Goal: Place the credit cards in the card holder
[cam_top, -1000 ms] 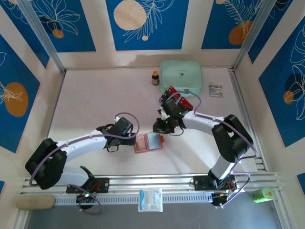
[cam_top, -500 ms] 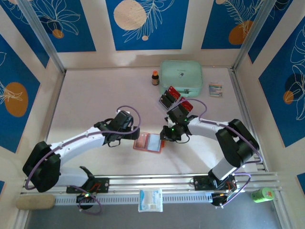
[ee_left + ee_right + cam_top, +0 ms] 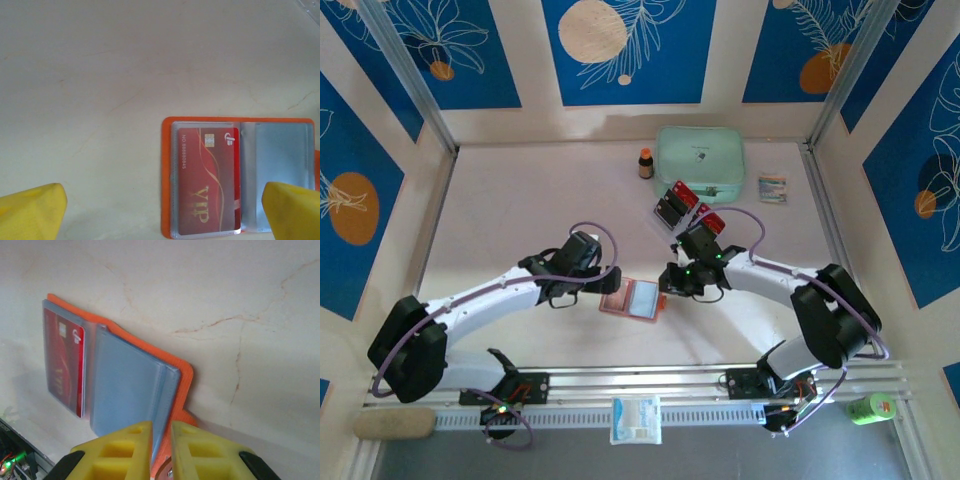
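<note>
The card holder [image 3: 632, 298] lies open on the table, orange outside with pale grey-blue sleeves [image 3: 127, 390]. One red credit card [image 3: 207, 182] marked VIP sits in its left sleeve [image 3: 62, 360]. More red and black credit cards [image 3: 682, 205] are stacked farther back. My right gripper [image 3: 669, 286] is shut on the card holder's right edge [image 3: 161, 427], with the orange closing tab between its yellow fingers. My left gripper [image 3: 604, 289] stands wide open just left of the card holder, its yellow fingertips [image 3: 31, 210] on either side of the card holder's left half.
A mint-green zip pouch [image 3: 700, 160] lies at the back, a small brown bottle [image 3: 645, 163] to its left and a small packet [image 3: 772, 188] to its right. The metal rail [image 3: 640, 385] runs along the near edge. Bare table spreads to the left.
My right gripper has come down toward the near edge at the card holder's right side. My left gripper has slid right, closer to the card holder, which has turned slightly.
</note>
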`<state>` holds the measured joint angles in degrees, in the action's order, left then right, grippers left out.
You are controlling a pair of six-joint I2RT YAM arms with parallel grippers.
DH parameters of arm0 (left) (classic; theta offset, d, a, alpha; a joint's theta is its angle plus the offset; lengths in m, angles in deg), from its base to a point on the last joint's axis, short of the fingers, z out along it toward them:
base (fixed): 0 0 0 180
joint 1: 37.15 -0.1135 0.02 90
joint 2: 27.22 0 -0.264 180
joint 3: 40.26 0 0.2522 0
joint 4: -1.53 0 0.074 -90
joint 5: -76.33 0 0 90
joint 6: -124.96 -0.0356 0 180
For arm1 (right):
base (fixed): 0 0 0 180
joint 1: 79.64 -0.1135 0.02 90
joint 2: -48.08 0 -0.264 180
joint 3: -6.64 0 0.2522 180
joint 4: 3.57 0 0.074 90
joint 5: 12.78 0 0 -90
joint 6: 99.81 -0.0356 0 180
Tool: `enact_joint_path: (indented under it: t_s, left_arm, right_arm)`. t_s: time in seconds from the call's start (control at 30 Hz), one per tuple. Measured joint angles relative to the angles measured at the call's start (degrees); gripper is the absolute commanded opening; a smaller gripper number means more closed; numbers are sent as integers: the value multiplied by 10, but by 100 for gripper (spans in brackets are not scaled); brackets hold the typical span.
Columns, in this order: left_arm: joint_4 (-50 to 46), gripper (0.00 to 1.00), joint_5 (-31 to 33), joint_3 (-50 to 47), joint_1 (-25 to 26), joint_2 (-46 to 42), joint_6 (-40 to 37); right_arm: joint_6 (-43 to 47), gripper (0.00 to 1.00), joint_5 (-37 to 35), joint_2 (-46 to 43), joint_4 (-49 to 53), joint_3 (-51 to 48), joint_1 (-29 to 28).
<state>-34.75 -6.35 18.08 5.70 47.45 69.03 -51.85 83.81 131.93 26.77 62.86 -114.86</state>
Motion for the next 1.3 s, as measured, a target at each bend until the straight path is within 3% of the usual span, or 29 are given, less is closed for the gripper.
enact_joint_path:
  t_s: [0.33,0.67,0.9,1.3]
  left_arm:
    - [28,100,-10,0,17,23,2]
    - [43,100,-11,0,48,57,2]
    - [55,100,-11,0,52,58,1]
    - [71,100,-13,0,56,87,1]
  right_arm:
    - [-13,18,-5,-21,13,33,-20]
    - [-66,11,-36,73,-6,61,-85]
    - [-71,9,-69,92,-10,59,-64]
    - [-49,4,-55,97,-30,50,-37]
